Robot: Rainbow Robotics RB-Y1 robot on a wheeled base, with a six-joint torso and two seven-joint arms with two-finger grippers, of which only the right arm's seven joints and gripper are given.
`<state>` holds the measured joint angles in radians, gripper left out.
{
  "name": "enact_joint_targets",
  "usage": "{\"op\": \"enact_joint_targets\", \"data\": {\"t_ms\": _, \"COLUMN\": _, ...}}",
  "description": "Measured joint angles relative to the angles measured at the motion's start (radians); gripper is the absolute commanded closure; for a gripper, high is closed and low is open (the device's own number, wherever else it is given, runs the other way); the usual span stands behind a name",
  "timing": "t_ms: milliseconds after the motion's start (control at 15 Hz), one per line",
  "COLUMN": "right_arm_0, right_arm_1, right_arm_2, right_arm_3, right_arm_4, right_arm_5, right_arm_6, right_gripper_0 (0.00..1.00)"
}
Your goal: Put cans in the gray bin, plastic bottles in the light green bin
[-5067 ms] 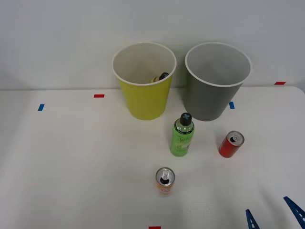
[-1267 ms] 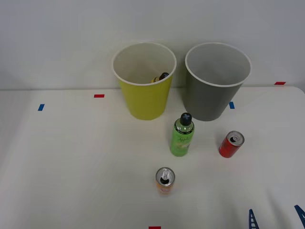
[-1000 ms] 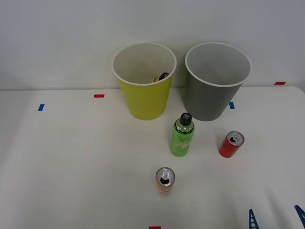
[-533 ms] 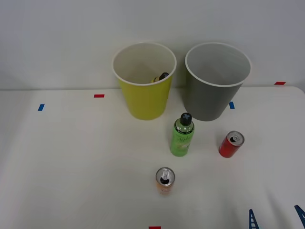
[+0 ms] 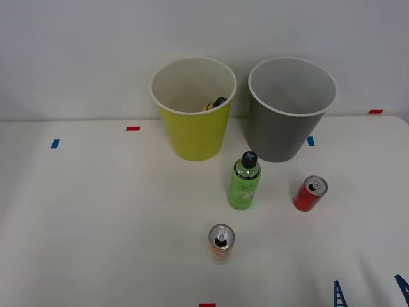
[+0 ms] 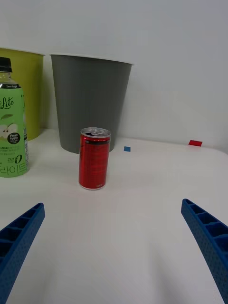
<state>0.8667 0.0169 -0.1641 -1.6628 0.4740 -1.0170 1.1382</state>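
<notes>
Gripper (image 6: pixel 114 247): fingers spread wide, holding nothing, lower right of front view.
Red can (image 5: pixel 310 193): upright, right of green bottle (image 5: pixel 244 181).
Gray bin (image 5: pixel 291 110): upper right.

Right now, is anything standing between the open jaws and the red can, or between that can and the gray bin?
Nothing visible. The red can stands upright on bare table straight ahead of the right gripper. The gray bin is right behind it, apart. The green bottle stands off to the side, clear of both paths.
</notes>
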Motion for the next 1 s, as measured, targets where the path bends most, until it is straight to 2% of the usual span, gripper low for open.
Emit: {"op": "enact_joint_targets", "data": {"t_ms": 1000, "right_arm_0": 0.0, "right_arm_1": 0.0, "right_arm_2": 0.0, "right_arm_3": 0.0, "right_arm_4": 0.0, "right_arm_5": 0.0, "right_arm_6": 0.0, "right_gripper_0": 0.0}}
